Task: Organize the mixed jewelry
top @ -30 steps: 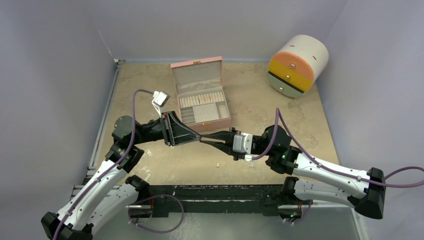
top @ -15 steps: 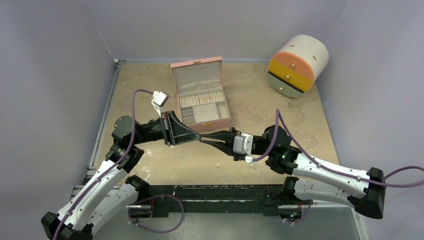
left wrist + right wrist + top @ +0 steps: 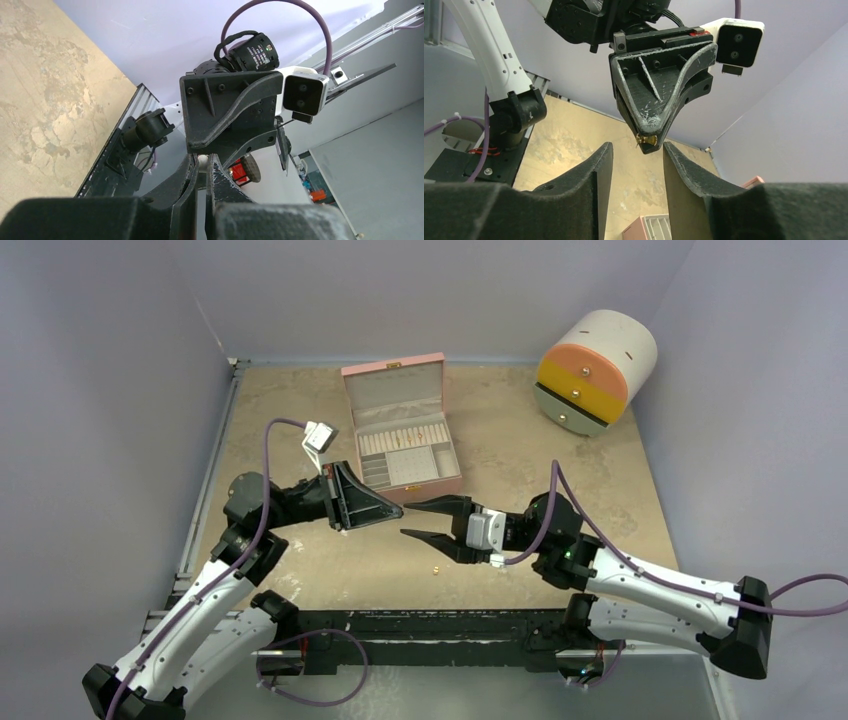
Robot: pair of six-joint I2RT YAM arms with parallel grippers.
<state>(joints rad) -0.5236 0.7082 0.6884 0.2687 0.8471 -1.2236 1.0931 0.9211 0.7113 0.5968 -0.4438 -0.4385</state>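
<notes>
The mixed jewelry (image 3: 646, 141) appears as tiny gold-coloured pieces. One is pinched at the very tip of the left tool, and another lies loose on the table.

The tan, mottled table (image 3: 290, 410) carries everything. The left arm (image 3: 200, 590) and the right arm (image 3: 650, 585) both reach inward from the near edge and meet near the middle. At the far right corner a round drawer unit (image 3: 597, 370) stands upright, turned at an angle. It is white, with peach, yellow and grey drawer fronts facing the arms.

A pink box (image 3: 395, 388) sits far centre with its lid raised. Its pale interior has a row of ring slots and small compartments. A few gold specks show among the slots, too small to make out.

The left tool (image 3: 397, 510) points right, just in front of the box's near wall and raised off the table. Its jaws are closed on the gold piece, which pokes out below the scuffed tips in the right wrist view.

The right tool (image 3: 406, 519) faces it tip to tip with its jaws parted. Its fingers (image 3: 589, 180) stand on either side of the piece and clear of it.

The loose piece (image 3: 436, 567) rests on the table below the right tool, apart from both tools.
</notes>
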